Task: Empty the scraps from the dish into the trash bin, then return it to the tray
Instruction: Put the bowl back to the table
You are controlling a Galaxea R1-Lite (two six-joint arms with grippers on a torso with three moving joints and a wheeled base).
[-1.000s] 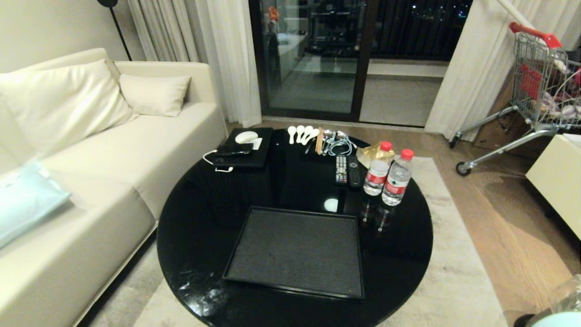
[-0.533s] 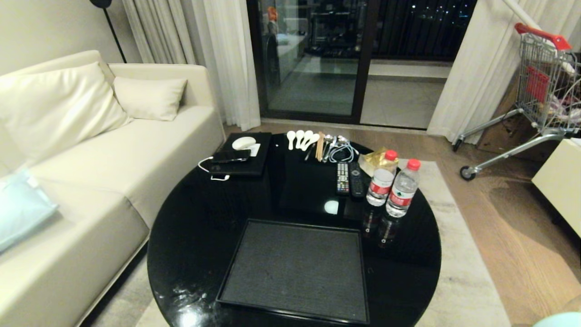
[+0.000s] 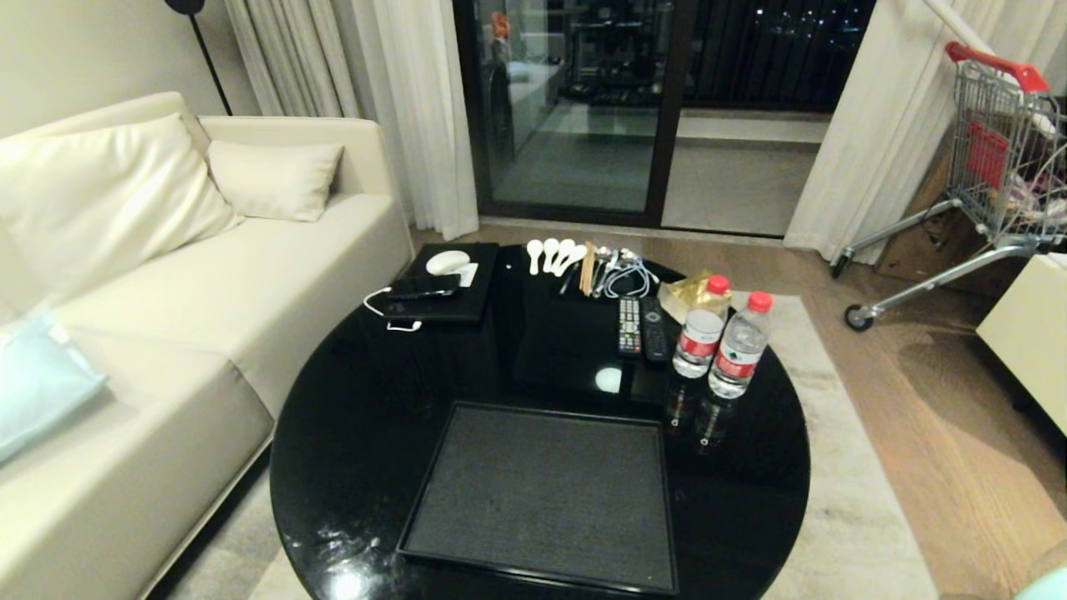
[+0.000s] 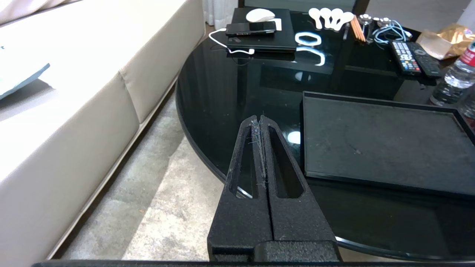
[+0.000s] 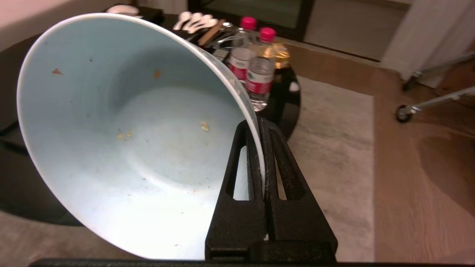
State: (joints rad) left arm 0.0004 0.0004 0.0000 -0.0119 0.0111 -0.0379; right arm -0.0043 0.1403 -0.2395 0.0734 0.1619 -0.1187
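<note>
My right gripper [image 5: 261, 124] is shut on the rim of the dish [image 5: 130, 141], a deep pale bowl tipped on its side off the table's right edge, over the rug. Only a few crumbs [image 5: 204, 126] cling inside it; the scraps themselves are out of view. In the head view just a sliver of the dish [image 3: 1049, 588] shows at the lower right corner. The black tray [image 3: 546, 496] lies bare on the near part of the round black table [image 3: 367, 417]. My left gripper [image 4: 258, 119] is shut on nothing, parked by the table's left edge beside the tray [image 4: 378, 144]. The trash bin is out of view.
Two water bottles [image 3: 738, 346] stand just beyond the tray's far right corner, with remotes [image 3: 640, 327], spoons [image 3: 554, 250] and a black slab with a phone [image 3: 446, 283] further back. A cream sofa [image 3: 167, 275] runs along the left; a shopping cart [image 3: 992, 158] stands at the far right.
The whole head view shifted a second ago, bringing the table lower and nearer, so the camera moved; it has held steady since. Less of the dish now shows at the lower right corner.
</note>
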